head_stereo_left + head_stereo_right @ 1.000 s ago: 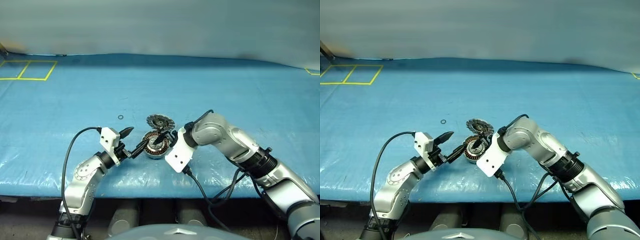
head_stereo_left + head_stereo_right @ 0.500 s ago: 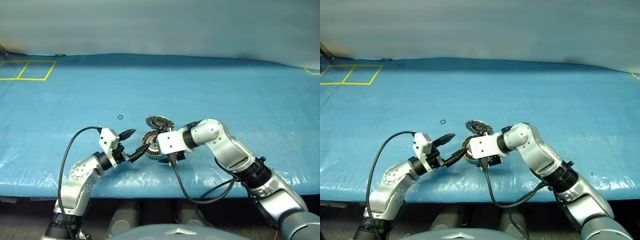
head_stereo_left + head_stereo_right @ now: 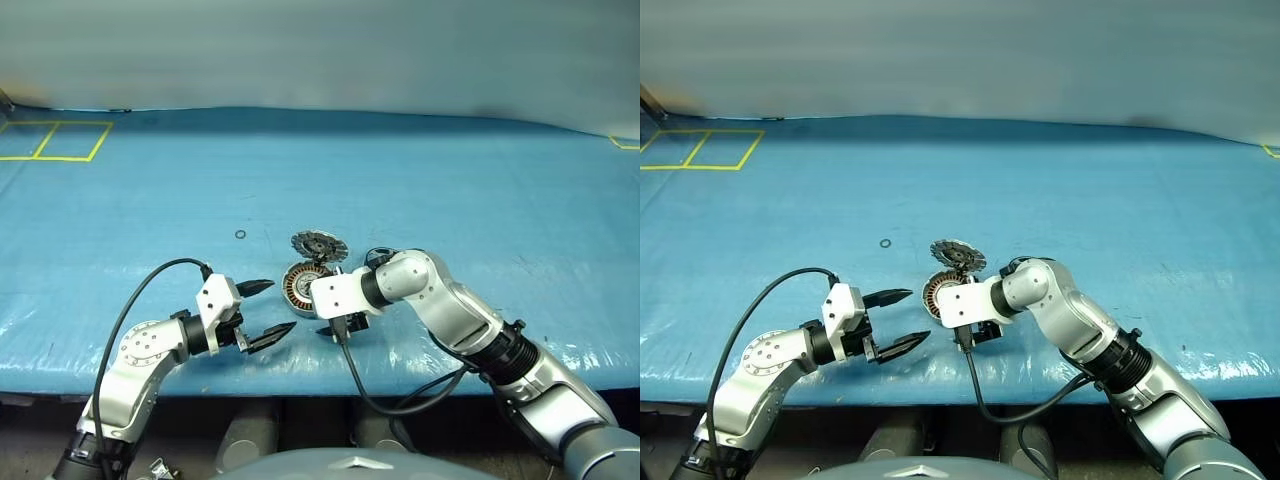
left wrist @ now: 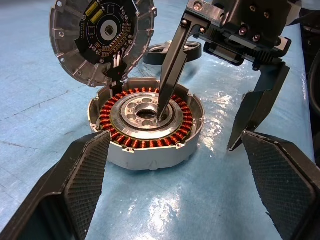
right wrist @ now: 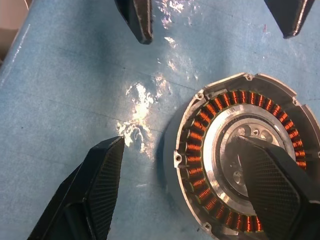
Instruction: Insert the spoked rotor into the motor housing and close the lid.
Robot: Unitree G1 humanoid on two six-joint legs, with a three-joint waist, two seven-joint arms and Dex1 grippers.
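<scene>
1. The motor housing (image 3: 301, 288) is seen just below the centre of the head views, resting on the blue sheet of the tabletop (image 3: 450, 180). Its ring of copper windings and its silver hub are exposed.
2. The lid (image 3: 319, 244) is found open, standing tilted at the far edge of the housing and joined to it there. In the left wrist view its dark circuit face (image 4: 102, 35) is turned toward the camera, with thin wires running down into the housing.
3. The right pincer (image 4: 202, 131) is placed over the housing, pointing down, with its jaws wide. One finger (image 4: 170, 70) is set with its tip in the bore of the hub; the other is set outside the housing wall, its tip at the tabletop. Nothing is gripped.
4. The left pincer (image 3: 270, 310) is seen at the lower left of the housing, apart from it, with jaws spread wide and empty.
5. A black-rimmed round part, taken to be the rotor (image 4: 167, 51), is partly seen on the tabletop behind the housing in the left wrist view, beside the lid and largely hidden by the right pincer.
6. A small loose ring (image 3: 240, 235) is noted on the tabletop, to the left of the lid and well apart from it.
</scene>
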